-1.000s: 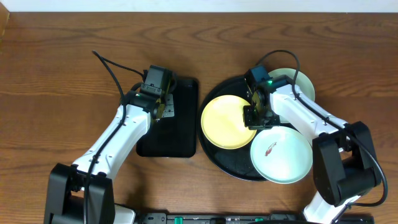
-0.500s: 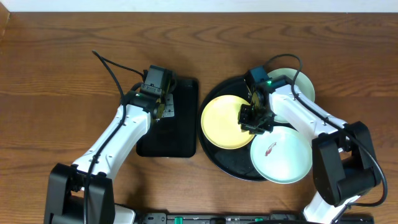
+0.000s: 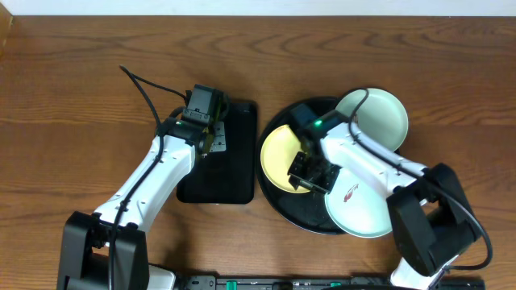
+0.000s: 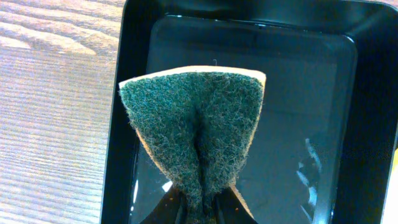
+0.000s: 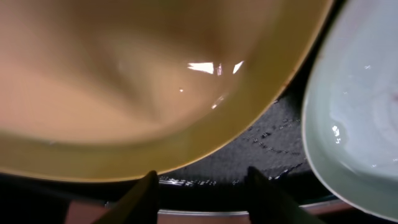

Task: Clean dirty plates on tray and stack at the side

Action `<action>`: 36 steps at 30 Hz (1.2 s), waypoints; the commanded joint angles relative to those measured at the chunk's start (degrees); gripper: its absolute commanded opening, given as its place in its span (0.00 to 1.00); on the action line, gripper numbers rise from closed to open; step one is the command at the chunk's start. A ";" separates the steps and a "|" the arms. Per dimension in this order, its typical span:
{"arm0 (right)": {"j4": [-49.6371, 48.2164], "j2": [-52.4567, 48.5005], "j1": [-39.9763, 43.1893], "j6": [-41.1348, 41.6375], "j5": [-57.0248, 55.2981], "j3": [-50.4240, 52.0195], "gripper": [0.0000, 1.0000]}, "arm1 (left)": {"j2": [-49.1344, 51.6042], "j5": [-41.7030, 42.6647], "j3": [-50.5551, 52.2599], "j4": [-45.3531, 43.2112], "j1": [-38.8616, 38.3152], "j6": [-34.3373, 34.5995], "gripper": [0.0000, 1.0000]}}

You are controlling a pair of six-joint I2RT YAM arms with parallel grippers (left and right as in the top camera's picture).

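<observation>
The round black tray (image 3: 295, 213) holds three plates: a pale yellow plate (image 3: 278, 153) at its left, a mint-white plate (image 3: 379, 117) at the back right, and a mint-white plate (image 3: 367, 205) with a red smear at the front right. My right gripper (image 3: 310, 171) is open and empty, low over the yellow plate's front right edge. In the right wrist view the yellow plate (image 5: 155, 81) fills the top, a mint plate (image 5: 354, 124) is at the right, and the gripper (image 5: 202, 193) stands over the tray floor (image 5: 261, 149). My left gripper (image 4: 198, 211) is shut on a green scouring sponge (image 4: 196, 124).
The left gripper (image 3: 205, 141) hovers over a smaller rectangular black tray (image 3: 234, 181) left of the round tray; its wall (image 4: 367, 93) also shows in the left wrist view. Brown wooden table (image 3: 72, 97) lies all around. A cable (image 3: 141, 84) runs behind the left arm.
My right gripper has moved forward and left across the yellow plate to its front right edge, uncovering the back mint plate. The left arm and sponge have not moved.
</observation>
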State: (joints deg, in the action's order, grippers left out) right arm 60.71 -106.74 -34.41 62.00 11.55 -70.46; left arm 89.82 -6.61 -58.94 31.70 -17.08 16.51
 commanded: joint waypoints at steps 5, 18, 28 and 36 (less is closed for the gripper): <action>-0.04 1.62 -1.25 14.56 -11.72 0.42 0.38 | 0.42 -0.94 0.35 0.11 0.13 0.33 0.13; -5.18 1.62 -1.55 19.85 -11.28 2.62 0.26 | 0.42 -0.94 0.35 0.42 0.13 0.33 0.13; -7.30 1.64 -1.20 21.51 -11.30 4.02 0.18 | 0.42 -0.94 0.35 0.46 0.13 0.33 0.13; -6.05 1.64 -0.11 18.05 -9.57 1.90 0.20 | 0.42 -0.94 0.35 0.87 0.13 0.33 0.13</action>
State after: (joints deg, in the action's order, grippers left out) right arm 53.76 -106.69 -34.98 81.49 1.65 -67.09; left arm 89.82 -6.61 -58.94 32.51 -17.08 16.53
